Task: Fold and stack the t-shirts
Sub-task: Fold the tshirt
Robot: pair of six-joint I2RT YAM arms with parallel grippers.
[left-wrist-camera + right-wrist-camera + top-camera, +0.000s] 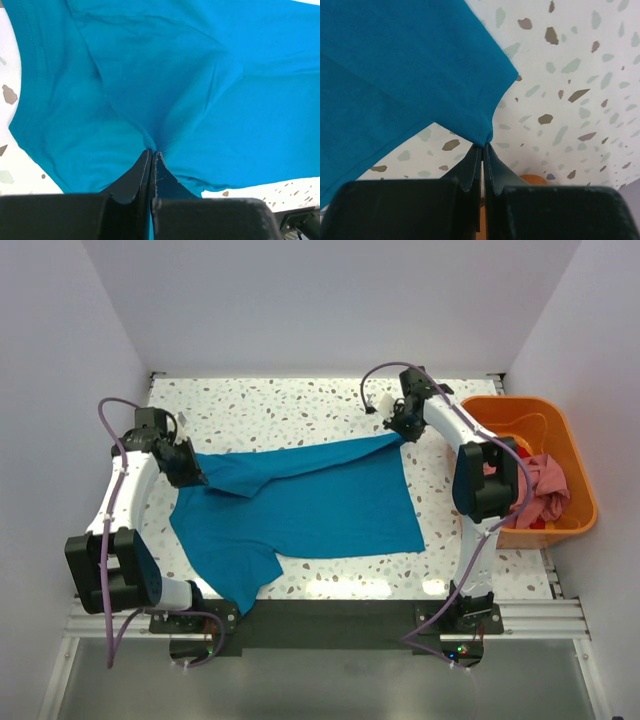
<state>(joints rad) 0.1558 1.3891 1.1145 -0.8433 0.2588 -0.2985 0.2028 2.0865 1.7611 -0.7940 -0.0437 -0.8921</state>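
Note:
The teal-blue t-shirt (pixel 300 505) lies spread across the middle of the table, its far edge lifted and stretched between my two grippers. My left gripper (pixel 190 472) is shut on a pinch of the shirt at its far left; in the left wrist view the cloth (pixel 165 85) bunches at the closed fingertips (pixel 152 152). My right gripper (pixel 400 430) is shut on the shirt's far right corner (pixel 487 135), held above the speckled table. Pink and red shirts (pixel 545 490) lie bunched in the orange tub.
The orange plastic tub (pixel 570 455) stands at the right edge of the table, just right of my right arm. The speckled tabletop (pixel 290 410) shows behind the shirt. White walls close in on the left, the back and the right.

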